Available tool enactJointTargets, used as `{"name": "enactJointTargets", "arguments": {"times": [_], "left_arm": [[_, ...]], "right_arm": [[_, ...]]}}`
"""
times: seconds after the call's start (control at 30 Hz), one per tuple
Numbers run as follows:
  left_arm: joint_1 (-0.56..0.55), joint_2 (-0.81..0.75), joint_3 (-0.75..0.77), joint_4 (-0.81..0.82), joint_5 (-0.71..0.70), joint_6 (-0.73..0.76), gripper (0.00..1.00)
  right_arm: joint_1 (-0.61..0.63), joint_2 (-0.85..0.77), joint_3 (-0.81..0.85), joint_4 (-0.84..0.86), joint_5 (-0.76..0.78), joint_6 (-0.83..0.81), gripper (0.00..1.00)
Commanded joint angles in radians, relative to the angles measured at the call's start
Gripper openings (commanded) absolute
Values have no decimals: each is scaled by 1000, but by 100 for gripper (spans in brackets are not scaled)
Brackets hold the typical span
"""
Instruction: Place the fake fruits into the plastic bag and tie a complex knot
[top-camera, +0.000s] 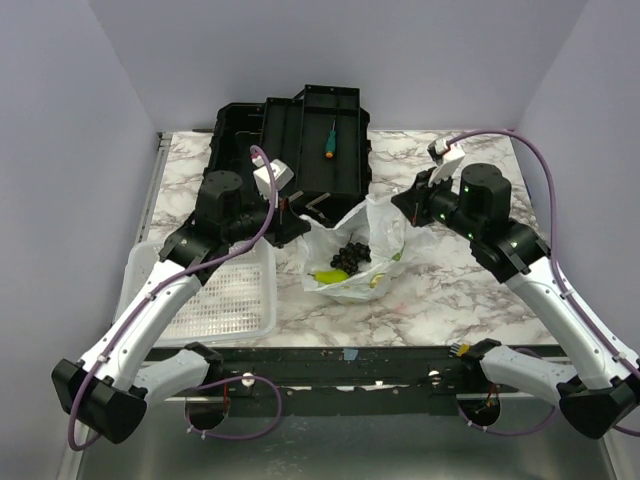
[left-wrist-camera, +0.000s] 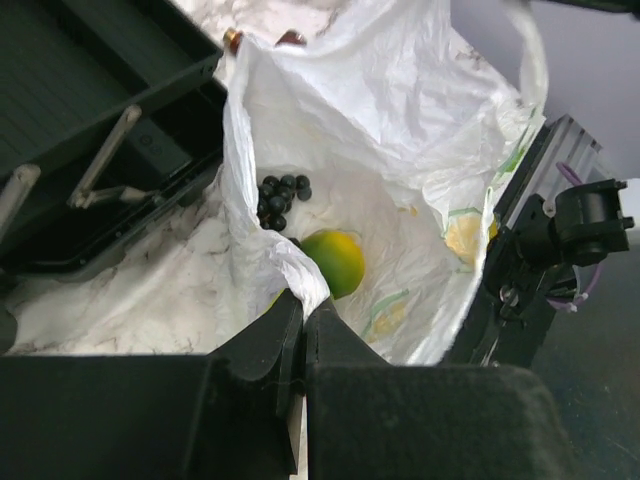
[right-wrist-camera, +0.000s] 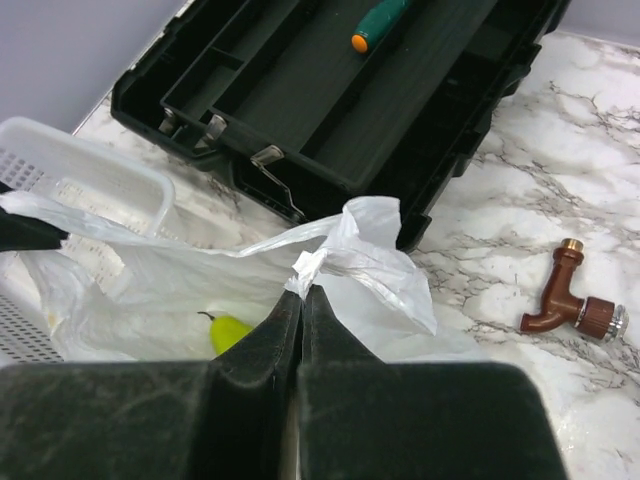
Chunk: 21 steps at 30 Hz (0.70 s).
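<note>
Gently now: with your left gripper (left-wrist-camera: 303, 318) and right gripper (right-wrist-camera: 302, 298) each pinched tight on thin film at opposite rims of the plastic bag (top-camera: 385, 228), a hard pull could tear it or slip free and spill the fake fruits (left-wrist-camera: 335, 262) inside, both arms reaching forward, wrists angled down, the toolbox (top-camera: 300, 130) just beyond the bag.

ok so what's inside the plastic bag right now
The plastic bag holds a cluster of dark grapes and a round yellow-green fruit. Its crumpled folds cover the rest of the bottom, so whether more fruit lies there cannot be told.
</note>
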Motion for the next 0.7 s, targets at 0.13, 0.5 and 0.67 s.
{"name": "enactJointTargets", "arguments": {"times": [0.13,0.5,0.67], "left_arm": [[-15,-1,460,-153,254,58,0],[195,-13,412,-279,177,127,0],[323,-50,226,-267,151,179,0]], "right_arm": [[0,-122,55,-1,22,-46,1],[0,-193,1,-72,150,-72,1],[1,-208,-61,-92,134,-56,1]]}}
